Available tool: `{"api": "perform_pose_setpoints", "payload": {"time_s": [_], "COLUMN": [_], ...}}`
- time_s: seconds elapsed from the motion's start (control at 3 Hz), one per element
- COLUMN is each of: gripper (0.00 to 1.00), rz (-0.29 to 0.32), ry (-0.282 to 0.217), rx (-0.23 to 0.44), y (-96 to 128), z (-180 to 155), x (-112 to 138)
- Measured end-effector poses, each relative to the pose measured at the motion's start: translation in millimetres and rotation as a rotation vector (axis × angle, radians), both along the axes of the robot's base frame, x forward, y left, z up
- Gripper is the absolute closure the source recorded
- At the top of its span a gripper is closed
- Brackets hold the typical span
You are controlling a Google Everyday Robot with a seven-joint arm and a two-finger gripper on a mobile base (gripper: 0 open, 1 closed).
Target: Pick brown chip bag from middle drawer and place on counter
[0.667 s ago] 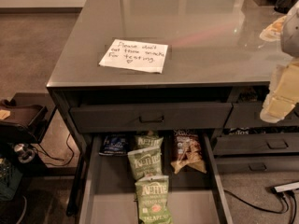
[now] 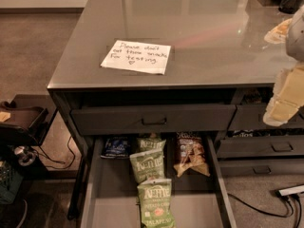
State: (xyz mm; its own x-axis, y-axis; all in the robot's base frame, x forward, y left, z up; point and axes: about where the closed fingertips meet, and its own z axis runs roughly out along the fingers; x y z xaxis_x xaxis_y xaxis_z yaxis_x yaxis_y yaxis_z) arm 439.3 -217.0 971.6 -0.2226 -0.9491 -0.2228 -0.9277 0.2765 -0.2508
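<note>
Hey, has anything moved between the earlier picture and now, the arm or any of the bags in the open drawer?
Nothing has visibly moved, and nothing was taken hold of or let go. The pale gripper is at the right edge of the view, off the front right corner of the glossy grey counter, as before. The small dark brown chip bag lies in the open dark grey middle drawer, right of the green bags.

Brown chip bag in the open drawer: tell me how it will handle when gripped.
The brown chip bag looks crinkled and puffy, so it is probably light, floppy and crushable. It lies flat on the middle drawer floor, so it would likely slide if nudged. The gripper hangs at the picture's right edge, away from the bag.
</note>
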Motion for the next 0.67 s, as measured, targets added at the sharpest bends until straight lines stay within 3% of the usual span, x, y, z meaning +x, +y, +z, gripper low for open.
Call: {"api": "perform_pose_setpoints", "payload": {"time_s": [0.33,0.67], "gripper": [0.0,0.0], "rz": [0.02,0.037], "ry": [-0.006,-0.026], "rx": [0.056,0.101], "y": [5,14], "z": [-34,-89], "x": [-1,1]}}
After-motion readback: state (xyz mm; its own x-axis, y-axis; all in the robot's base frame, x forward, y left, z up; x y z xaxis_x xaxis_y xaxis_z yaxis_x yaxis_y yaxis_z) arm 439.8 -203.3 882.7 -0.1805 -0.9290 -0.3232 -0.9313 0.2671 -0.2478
